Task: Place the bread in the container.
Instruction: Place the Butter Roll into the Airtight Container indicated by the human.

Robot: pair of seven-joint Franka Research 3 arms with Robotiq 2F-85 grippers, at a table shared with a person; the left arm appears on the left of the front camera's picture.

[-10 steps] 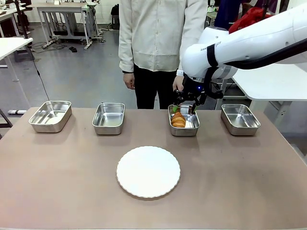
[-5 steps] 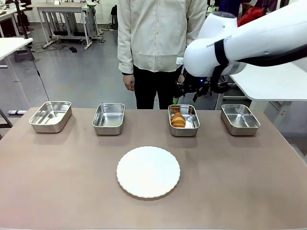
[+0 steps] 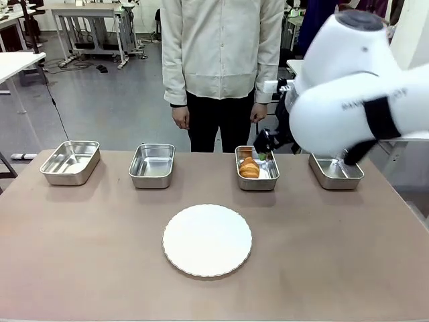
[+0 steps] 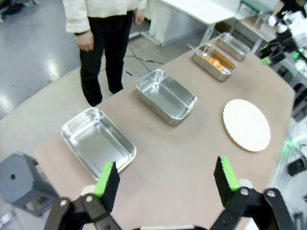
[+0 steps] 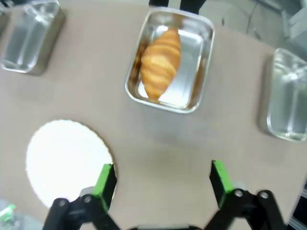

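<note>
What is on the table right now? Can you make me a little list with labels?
croissant: lying inside the third steel pan from the robot's left
other steel pans: three, with nothing in them
white plate: near middle of the table, bare
right claw: open, above the table, holding nothing
left claw: open, holding nothing
person: standing at the far side, hands down

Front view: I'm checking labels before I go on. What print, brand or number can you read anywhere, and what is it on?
Grey lettering on the right arm's white shell: too blurred to read.
The four steel pans, the croissant and the white plate: no print or labels visible.
Both wrist views: no readable text.
</note>
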